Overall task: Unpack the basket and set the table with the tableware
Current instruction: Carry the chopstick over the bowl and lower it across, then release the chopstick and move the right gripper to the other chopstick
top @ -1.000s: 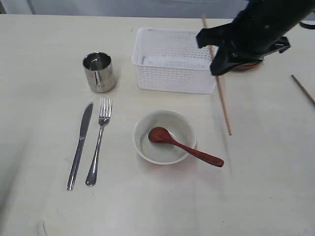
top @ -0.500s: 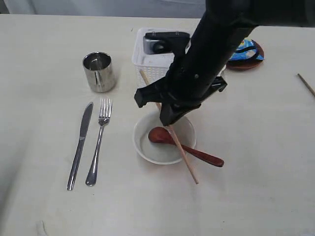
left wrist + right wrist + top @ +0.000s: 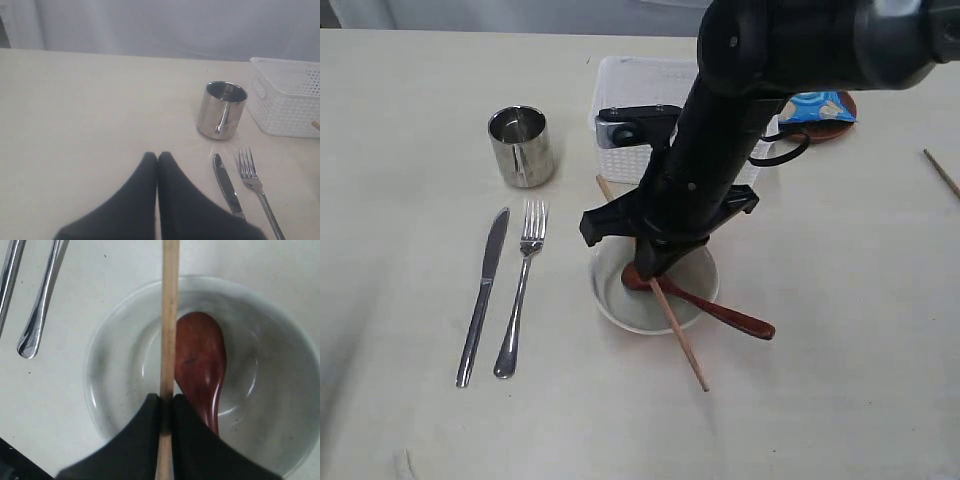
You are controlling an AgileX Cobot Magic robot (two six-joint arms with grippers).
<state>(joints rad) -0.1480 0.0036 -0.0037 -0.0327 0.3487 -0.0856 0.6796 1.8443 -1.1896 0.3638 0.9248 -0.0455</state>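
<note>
My right gripper (image 3: 650,268) is shut on a wooden chopstick (image 3: 682,342), held slanting low over the pale bowl (image 3: 612,300). In the right wrist view the chopstick (image 3: 169,315) runs between the shut fingers (image 3: 145,430), right beside the dark red spoon (image 3: 200,355) lying in the bowl (image 3: 112,345). The spoon's handle (image 3: 740,320) sticks out over the bowl's rim. A second chopstick (image 3: 941,172) lies at the far right. The white basket (image 3: 630,75) stands behind my arm. Steel cup (image 3: 521,146), knife (image 3: 483,295) and fork (image 3: 520,290) lie on the left. My left gripper (image 3: 157,156) is shut and empty above the table (image 3: 75,110).
A small brown plate (image 3: 840,128) with a blue bag (image 3: 817,105) on it sits at the back right, partly behind my right arm. The left wrist view shows the cup (image 3: 222,110), knife (image 3: 227,185), fork (image 3: 255,182) and a corner of the basket (image 3: 287,102).
My right arm has swung from beside the basket's right end to over the bowl, carrying the chopstick with it. The chopstick now slants across the bowl.
</note>
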